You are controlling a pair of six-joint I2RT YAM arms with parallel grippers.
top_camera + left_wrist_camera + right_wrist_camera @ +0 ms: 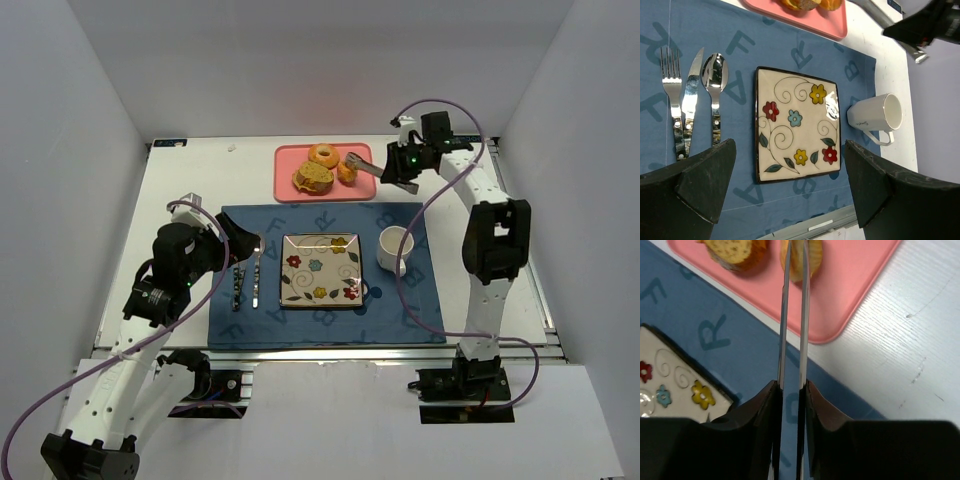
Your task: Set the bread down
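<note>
Pink tray [288,160] at the upper middle of the overhead view carries the bread: a ring, a filled roll and a small bun [347,172] at its right end. The metal tongs in the right gripper [386,178] meet that bun from the right, arms pressed almost together with only a slit between them. The left gripper [790,145] hangs spread wide near the cutlery, left of the flowered plate [320,268] at centre, holding nothing.

With so thin a bite, I'd worry the bun tears or drops onto the blue mat [240,222]. It could also clip the mug [394,247] just right of the plate.

In the right wrist view the tongs' arms run off the upper edge, so I cannot tell whether they nip the bun or merely touch it.
</note>
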